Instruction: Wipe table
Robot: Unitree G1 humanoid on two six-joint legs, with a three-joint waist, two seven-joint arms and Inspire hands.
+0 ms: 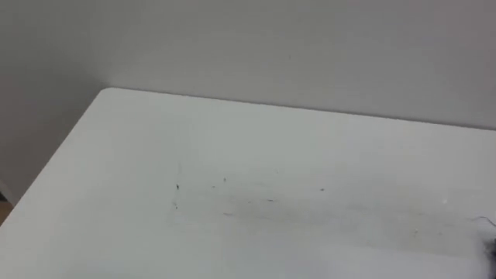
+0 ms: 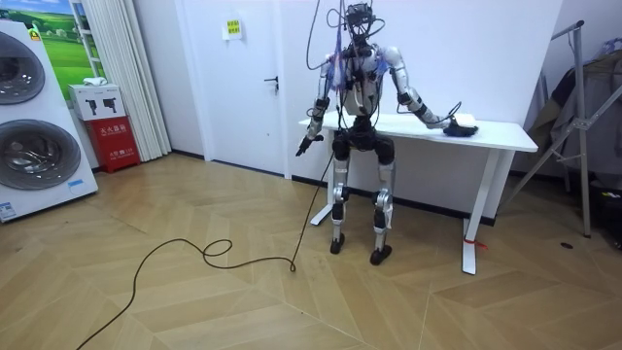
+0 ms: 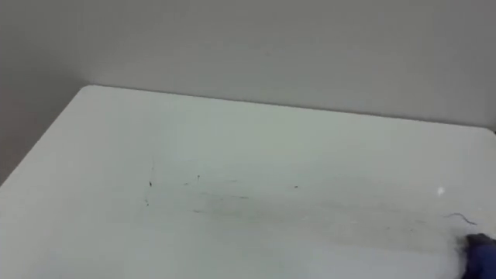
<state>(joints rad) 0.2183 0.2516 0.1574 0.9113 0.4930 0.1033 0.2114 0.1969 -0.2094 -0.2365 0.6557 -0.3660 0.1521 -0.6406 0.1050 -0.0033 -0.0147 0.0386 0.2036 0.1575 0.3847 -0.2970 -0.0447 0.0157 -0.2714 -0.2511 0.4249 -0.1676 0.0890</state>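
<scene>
Well, my right hand (image 2: 450, 125) rests on the table (image 1: 232, 139), right of the room view, grip I cannot tell. Left hand (image 2: 305, 146) hangs idle.

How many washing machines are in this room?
2, stacked at the room view's left edge: the upper white front-loading washing machine sits atop the lower washing machine. More may be out of frame.
</scene>
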